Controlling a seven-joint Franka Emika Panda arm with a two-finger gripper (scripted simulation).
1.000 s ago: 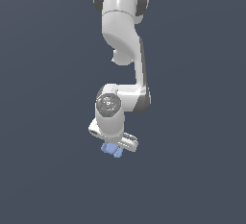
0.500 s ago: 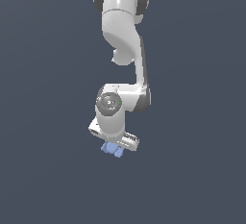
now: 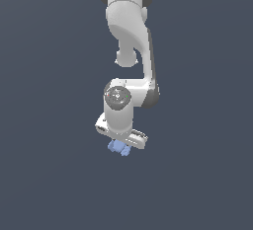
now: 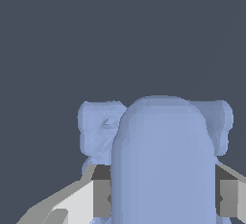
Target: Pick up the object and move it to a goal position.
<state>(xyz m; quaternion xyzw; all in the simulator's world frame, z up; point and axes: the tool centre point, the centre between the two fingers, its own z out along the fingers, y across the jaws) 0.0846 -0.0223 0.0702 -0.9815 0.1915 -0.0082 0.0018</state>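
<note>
The object (image 3: 118, 148) is a small light-blue lumpy item that pokes out just beneath the white hand of the arm in the exterior view. My gripper (image 3: 120, 146) is shut on it, and the fingers themselves are mostly hidden behind the hand. In the wrist view the object (image 4: 161, 155) fills the lower middle, with rounded bumps on both sides, and it sits between the two grey fingertip pads (image 4: 101, 196). It hangs in the air over the plain dark ground.
The white arm (image 3: 131, 41) reaches down from the top of the exterior view. Around it there is only a flat, dark grey-blue background.
</note>
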